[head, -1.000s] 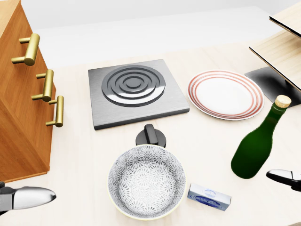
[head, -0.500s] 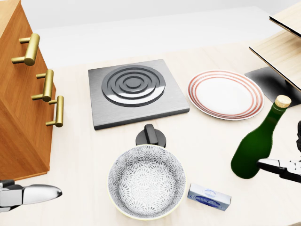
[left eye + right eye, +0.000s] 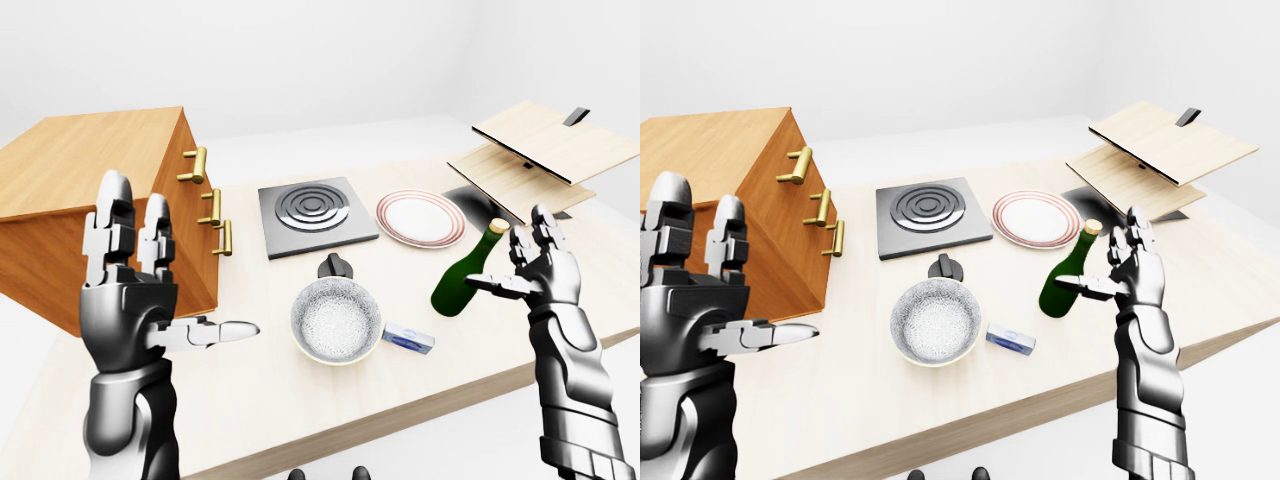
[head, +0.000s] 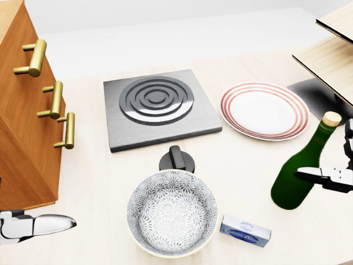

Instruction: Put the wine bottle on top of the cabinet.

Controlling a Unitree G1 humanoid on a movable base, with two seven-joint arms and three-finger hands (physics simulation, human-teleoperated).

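Wine bottle (image 4: 301, 169): stands on the table (image 4: 99, 182) at the head view's right, below the plate (image 4: 265, 110); its long axis leans, cork (image 4: 331, 118) up and to the right, base down and to the left.
Right hand (image 3: 540, 268): fingers spread apart and upright just right of the bottle; 1 finger (image 4: 314, 175) reaches across the bottle's lower body in the head view. I cannot tell whether it touches the glass; nothing is clamped.
Left hand (image 3: 130, 290): raised, palm open, fingers apart, holding nothing, seen against the cabinet's lower edge in the left-eye view.
Cabinet (image 3: 95, 190): wooden, at the left, 3 brass handles (image 4: 55, 99) facing the hob; its flat top is bare wood.
Open room: bare table lies between the cabinet and the hob (image 4: 160, 107), and along the near edge below the bowl (image 4: 172, 212).
Crowding: bowl, black knob (image 4: 177, 159) and a small blue-and-white box (image 4: 245, 230) sit between the bottle and the cabinet.
Right edge: a 2-tier wooden shelf (image 3: 535, 155) overhangs the table above the bottle.
Cut off: the head view crops the cabinet, the shelf and most of both hands; the box's print is too small to read.
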